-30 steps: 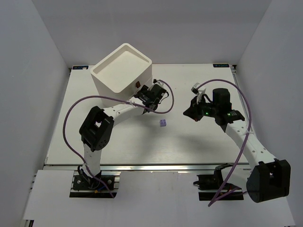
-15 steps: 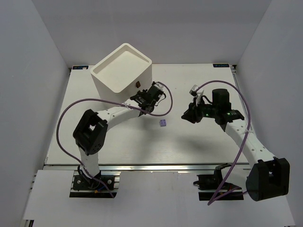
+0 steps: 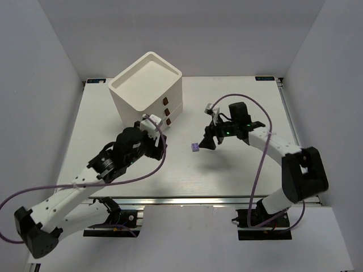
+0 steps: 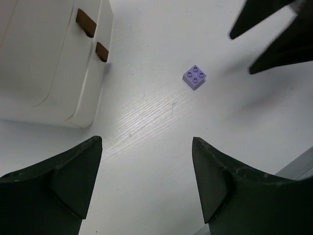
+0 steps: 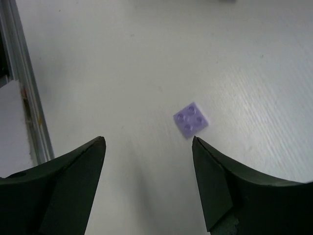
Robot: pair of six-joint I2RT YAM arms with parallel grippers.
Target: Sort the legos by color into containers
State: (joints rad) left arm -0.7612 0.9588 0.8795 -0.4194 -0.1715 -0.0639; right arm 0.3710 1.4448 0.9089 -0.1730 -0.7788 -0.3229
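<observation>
Pickup stage, I'd say. Only one lego is in sight, a pale purple brick [image 5: 191, 119]. It's lying studs up on the bare counter [image 3: 238, 170], out in front of the handle face of the white cabinet [image 3: 146, 85] and clear of it.

The right hand [image 5: 147, 142] hangs over the counter on the side of the brick away from the cabinet. Its jaws are spread wide with nothing in them, and the brick sits just ahead of the fingertips, nearer one finger than the middle of the gap. The left hand [image 4: 146, 142] is closer to the cabinet, also wide open and empty, pointed at the same brick.

The drawers [image 4: 88, 73] I can see look pushed in, with their red-brown handles [image 4: 86, 23] one above another.

My read is that the next move needs two things. One hand has to centre on the brick, drop and pinch it, which is fiddly with something this small. The other probably has to hook a handle and pull a drawer out, otherwise there's nowhere to drop it. Which drawer takes purple, I can't tell from here.
</observation>
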